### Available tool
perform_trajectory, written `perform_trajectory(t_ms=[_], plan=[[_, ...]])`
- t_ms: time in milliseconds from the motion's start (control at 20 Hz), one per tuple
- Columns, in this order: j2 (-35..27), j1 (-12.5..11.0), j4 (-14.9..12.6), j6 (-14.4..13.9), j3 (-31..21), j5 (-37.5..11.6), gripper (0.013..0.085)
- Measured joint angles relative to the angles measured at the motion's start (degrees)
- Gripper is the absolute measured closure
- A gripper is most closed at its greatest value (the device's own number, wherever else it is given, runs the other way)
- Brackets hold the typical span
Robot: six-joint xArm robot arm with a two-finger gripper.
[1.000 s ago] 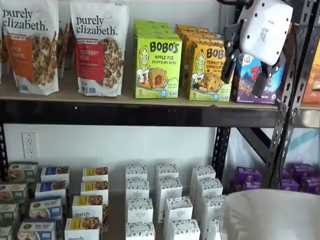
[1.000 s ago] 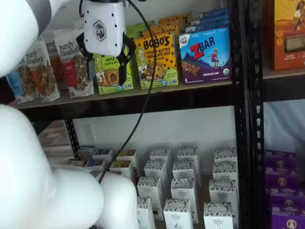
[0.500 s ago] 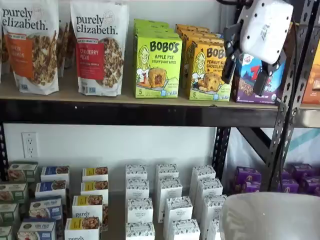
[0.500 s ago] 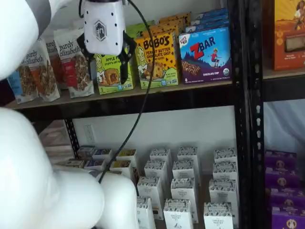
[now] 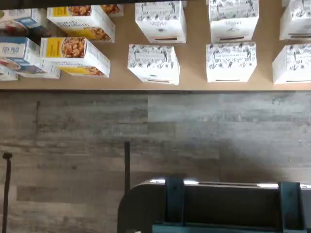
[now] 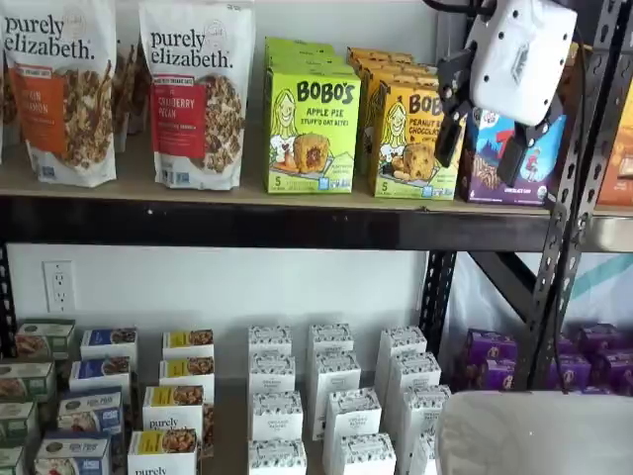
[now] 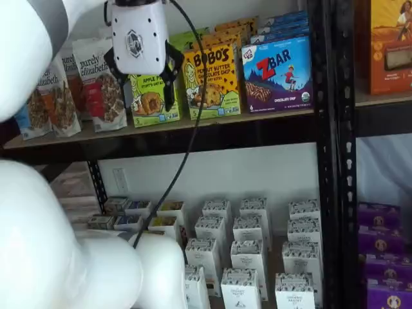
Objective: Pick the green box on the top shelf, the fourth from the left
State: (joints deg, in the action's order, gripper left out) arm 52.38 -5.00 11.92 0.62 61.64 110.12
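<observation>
The green box (image 6: 312,129) is a lime Bobo's Apple Pie carton that stands upright on the top shelf (image 6: 247,226), at the front of a row of like cartons. My gripper (image 6: 482,148) hangs in front of that shelf, white body above and two black fingers pointing down with a plain gap between them, open and holding nothing. In a shelf view it sits to the right of the box, before the neighbouring cartons. In a shelf view the gripper (image 7: 145,90) overlaps the green box (image 7: 151,103), which shows between the fingers. How far they stand apart I cannot tell.
A yellow-orange Bobo's carton (image 6: 410,139) and a blue ZBar carton (image 7: 277,74) stand right of the green one, granola bags (image 6: 198,94) to its left. Dark perforated uprights (image 6: 584,178) frame the right side. Small white boxes (image 5: 153,63) fill the lower shelf. My white arm (image 7: 38,244) fills the foreground.
The gripper has crept slightly upward in front of the top shelf, its fingers still apart. The cartons have not moved.
</observation>
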Motion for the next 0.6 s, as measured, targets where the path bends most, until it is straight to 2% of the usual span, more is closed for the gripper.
perform_trajectory(t_ms=[600], plan=[[0.10, 5.34, -2.50, -3.60, -0.92, -6.44, 0.0130]])
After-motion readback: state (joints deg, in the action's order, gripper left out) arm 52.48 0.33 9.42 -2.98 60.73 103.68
